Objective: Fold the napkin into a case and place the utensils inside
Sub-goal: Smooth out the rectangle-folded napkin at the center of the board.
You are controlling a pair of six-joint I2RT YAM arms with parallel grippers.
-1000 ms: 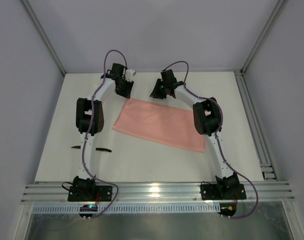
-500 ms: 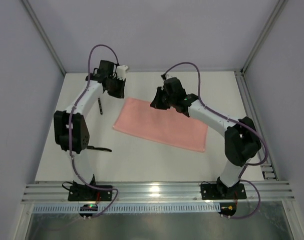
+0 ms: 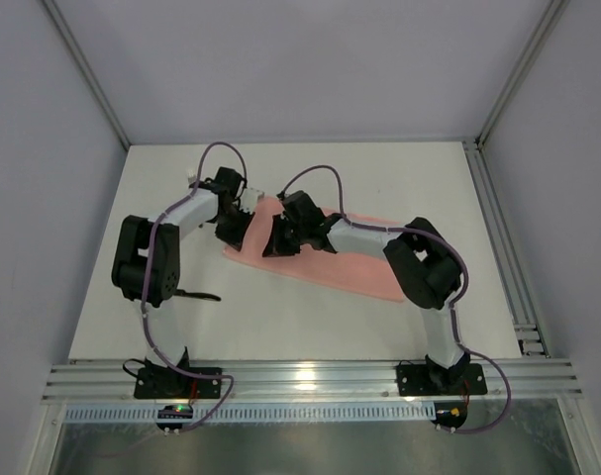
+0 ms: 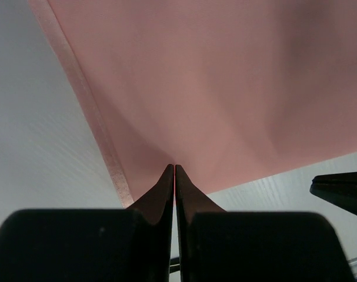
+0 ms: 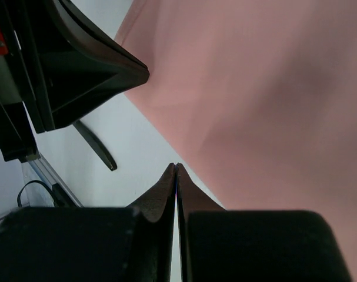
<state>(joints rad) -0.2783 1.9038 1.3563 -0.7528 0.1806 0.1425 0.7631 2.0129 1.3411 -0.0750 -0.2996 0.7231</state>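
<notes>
The salmon-pink napkin lies flat, slanting across the middle of the table. My left gripper is at its left end. In the left wrist view that gripper is shut on the napkin at a corner, and the cloth puckers toward the tips. My right gripper hangs just to its right. Its jaws are shut, right beside the napkin's edge, with no cloth seen between them. One black utensil pokes out from under the left arm. A utensil also shows on the table in the right wrist view. No case is in view.
The two grippers are close together, and the left one fills the upper left of the right wrist view. The left arm's elbow hangs over the table's left part. Aluminium rails run along the right and near edges.
Both grippers have come from the napkin's far edge to its left end. Both sets of jaws have gone from partly open to shut. A slim utensil seen left of the napkin earlier is now hidden.
</notes>
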